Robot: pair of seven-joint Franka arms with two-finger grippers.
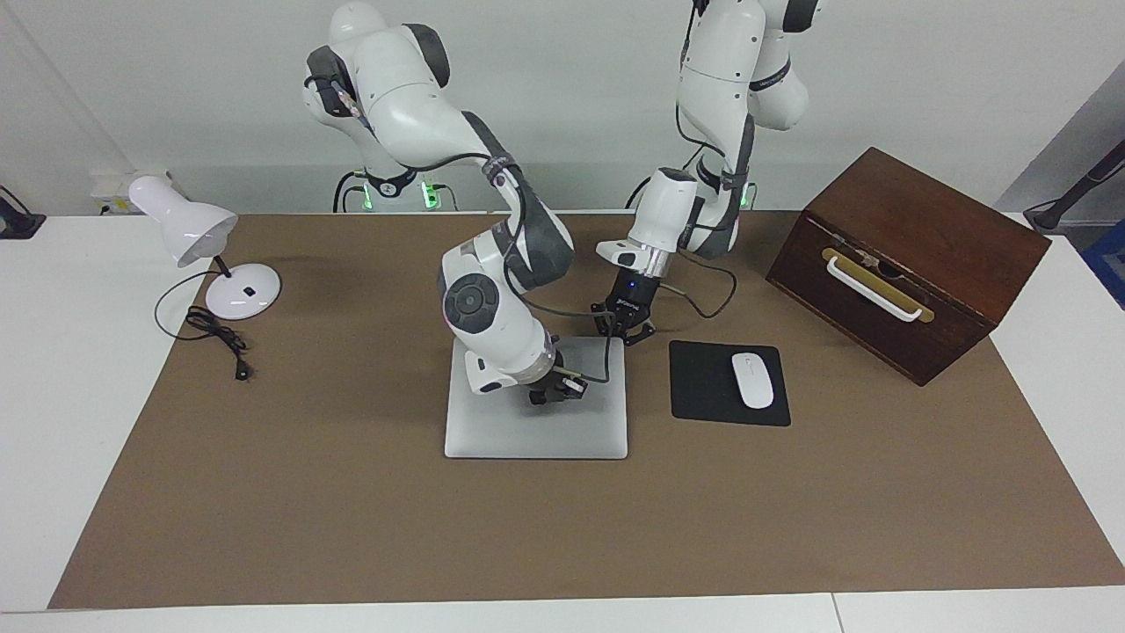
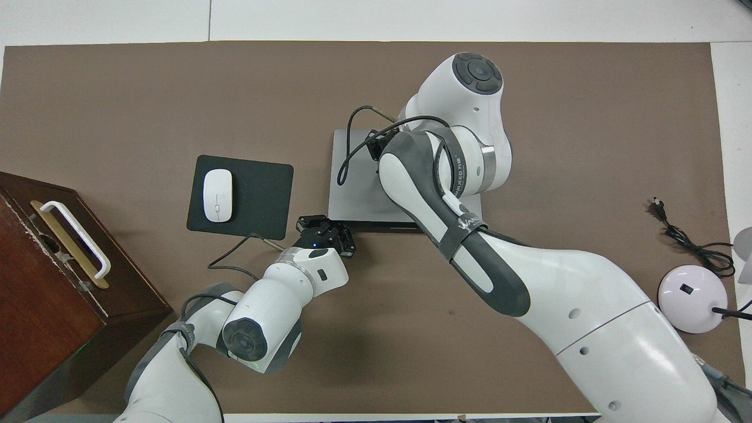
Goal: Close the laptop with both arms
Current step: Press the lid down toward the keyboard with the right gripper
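Observation:
The silver-grey laptop (image 1: 536,426) lies flat on the brown mat with its lid down; it also shows in the overhead view (image 2: 352,188). My right gripper (image 1: 554,388) comes down from the right arm onto the lid, near the middle of the laptop's half that is farther from the robots. My left gripper (image 1: 625,328) hangs at the laptop's corner nearest the robots, toward the left arm's end, low by the hinge edge (image 2: 325,231). The right arm hides much of the lid in the overhead view.
A black mouse pad (image 1: 703,387) with a white mouse (image 1: 752,380) lies beside the laptop toward the left arm's end. A dark wooden box (image 1: 910,259) stands past it. A white desk lamp (image 1: 189,233) and its cable (image 1: 215,334) are toward the right arm's end.

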